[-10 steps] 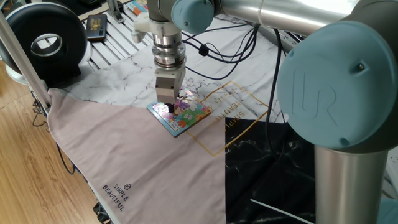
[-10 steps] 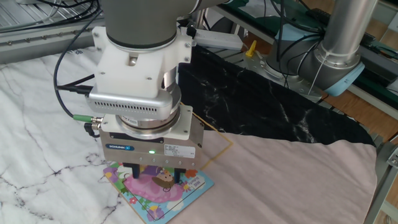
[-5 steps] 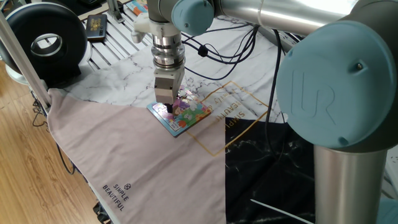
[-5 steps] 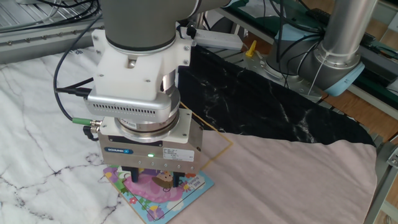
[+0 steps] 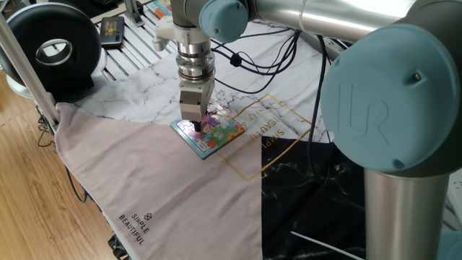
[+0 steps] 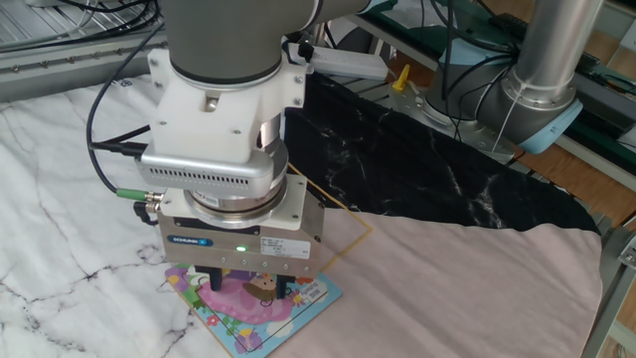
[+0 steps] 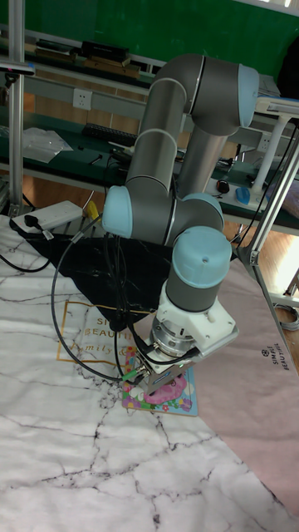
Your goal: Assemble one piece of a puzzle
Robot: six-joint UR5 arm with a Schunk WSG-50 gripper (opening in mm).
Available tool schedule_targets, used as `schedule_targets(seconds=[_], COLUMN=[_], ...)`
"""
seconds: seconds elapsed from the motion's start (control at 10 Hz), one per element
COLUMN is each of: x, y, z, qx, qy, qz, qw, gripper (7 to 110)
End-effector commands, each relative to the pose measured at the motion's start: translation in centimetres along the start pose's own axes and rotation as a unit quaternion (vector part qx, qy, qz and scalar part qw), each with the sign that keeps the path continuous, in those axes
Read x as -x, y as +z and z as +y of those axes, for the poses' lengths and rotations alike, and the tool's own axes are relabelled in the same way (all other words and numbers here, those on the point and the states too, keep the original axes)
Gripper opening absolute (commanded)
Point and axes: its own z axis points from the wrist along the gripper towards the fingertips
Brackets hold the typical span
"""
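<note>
Over puzzle point(image 6: 260, 313) — claw point(image 6: 246, 288) hides piece, grip unclear.

The puzzle point(image 5: 208, 132) was a small square board with a blue rim and a bright cartoon picture in pinks and greens. It lay flat on the surface, turned so that one corner pointed toward the pale pink part of the cloth point(image 5: 151, 188) and overlapped that part's edge, while its far part rested on the white marbled part of the cloth. In the other fixed view a pink patch with a small brown figure showed in the middle of the puzzle point(image 6: 260, 303). In the tall fixed view the puzzle point(image 7: 170, 397) lay on the cloth. The piece could not be made out in any view.
</note>
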Motion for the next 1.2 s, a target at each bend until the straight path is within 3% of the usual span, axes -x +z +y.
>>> schedule_targets(seconds=[0.0, 0.7, 1.1], x=[0.02, 0.20, -0.10], y=[-0.03, -0.45, -0.30], z=[-0.07, 0.45, -0.08], qx=[0.001, 0.010, 0.002], qy=[0.004, 0.006, 0.006], qz=[-0.001, -0.004, 0.001], qw=[1.0000, 0.9999, 1.0000], gripper=[66, 66, 66])
